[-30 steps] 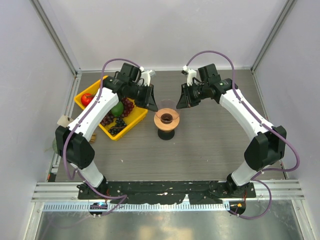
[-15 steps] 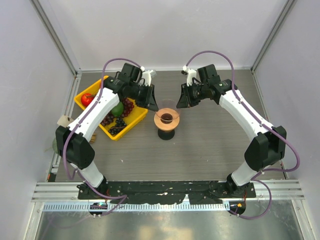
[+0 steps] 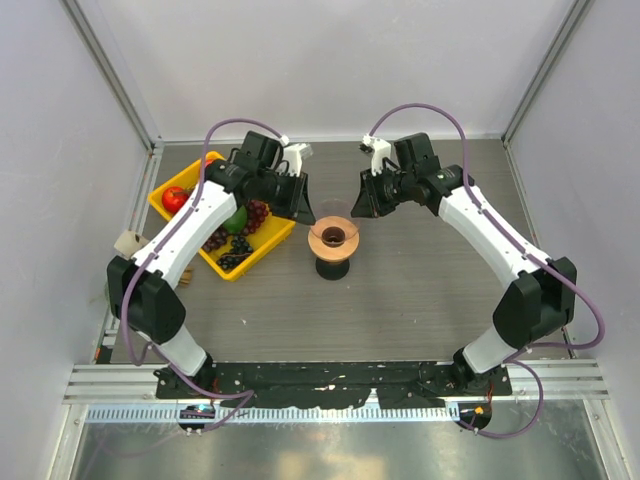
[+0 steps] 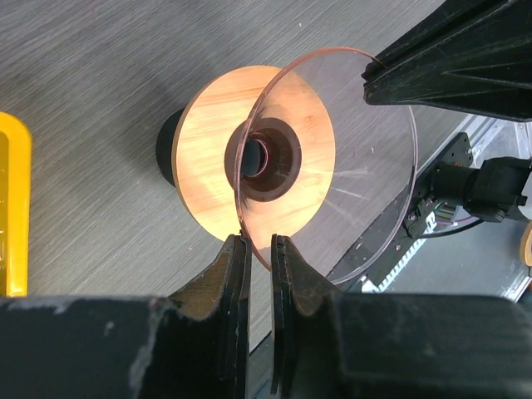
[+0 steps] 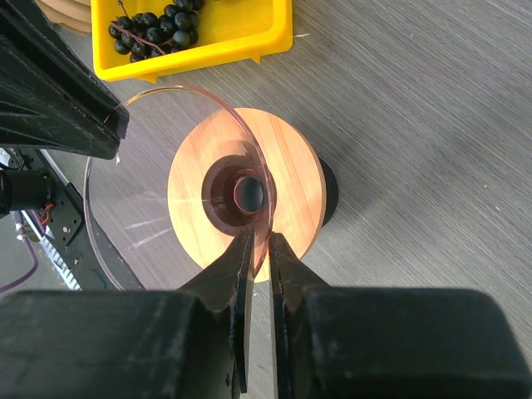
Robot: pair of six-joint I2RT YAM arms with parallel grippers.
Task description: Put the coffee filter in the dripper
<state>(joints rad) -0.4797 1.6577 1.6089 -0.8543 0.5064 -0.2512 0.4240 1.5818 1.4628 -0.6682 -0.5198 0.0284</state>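
The dripper (image 3: 333,240) stands mid-table: a clear cone over a light-wood ring (image 4: 208,141) on a short black base. My left gripper (image 3: 308,213) comes in from the left, and in the left wrist view it (image 4: 256,241) is shut on the clear rim of the cone. My right gripper (image 3: 357,208) comes in from the right. In the right wrist view it (image 5: 259,237) pinches the opposite side of the same rim, above the wood ring (image 5: 291,183). The coffee filter is out of view; the cone looks empty down to its dark throat.
A yellow tray (image 3: 160,198) holding a red apple (image 3: 175,197), a green fruit and dark grapes (image 3: 235,245) sits left of the dripper, close behind my left arm. A tan stack of papers (image 5: 62,10) shows beside the tray. Grey walls enclose the back and sides.
Both grippers keep their hold on the clear rim. The right gripper has barely moved; the dripper stays in place.
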